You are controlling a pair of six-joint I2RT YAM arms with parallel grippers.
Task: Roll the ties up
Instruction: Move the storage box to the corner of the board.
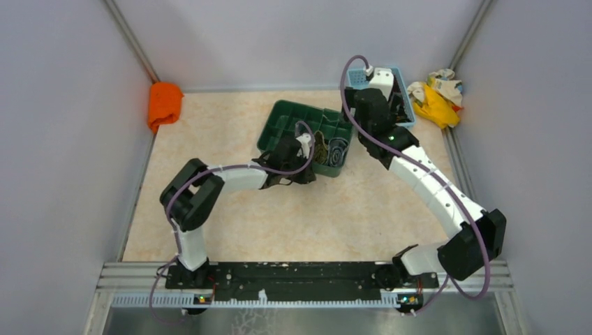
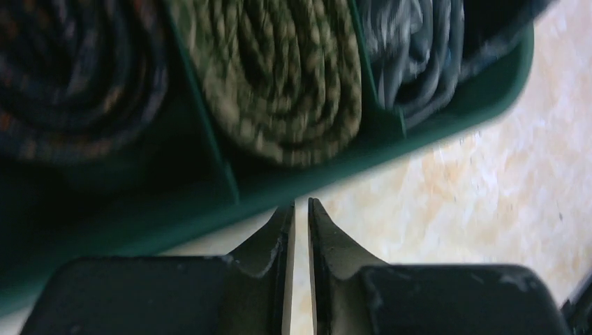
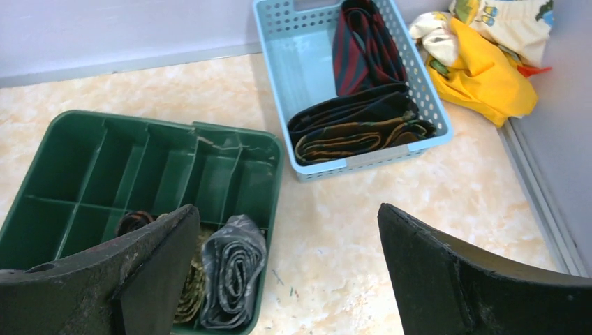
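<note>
The green tray (image 3: 42,167) holds three rolled ties (image 3: 234,269) along its near edge; unrolled ties (image 3: 352,129) lie in the blue basket (image 3: 279,63) just right of it. The right gripper (image 3: 290,279), jaws wide and empty, hangs above the tray's right corner. The left gripper (image 2: 301,209), jaws nearly together and empty, sits just outside the tray's near wall.

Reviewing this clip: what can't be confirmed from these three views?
- Right wrist view: the rolled ties in the green tray are partly hidden by the right gripper finger; their count is unclear.
- Left wrist view: motion blur smears the tie patterns; the left gripper looks nearly closed and empty.
- Top view: the blue basket contents sit behind the right arm.
</note>
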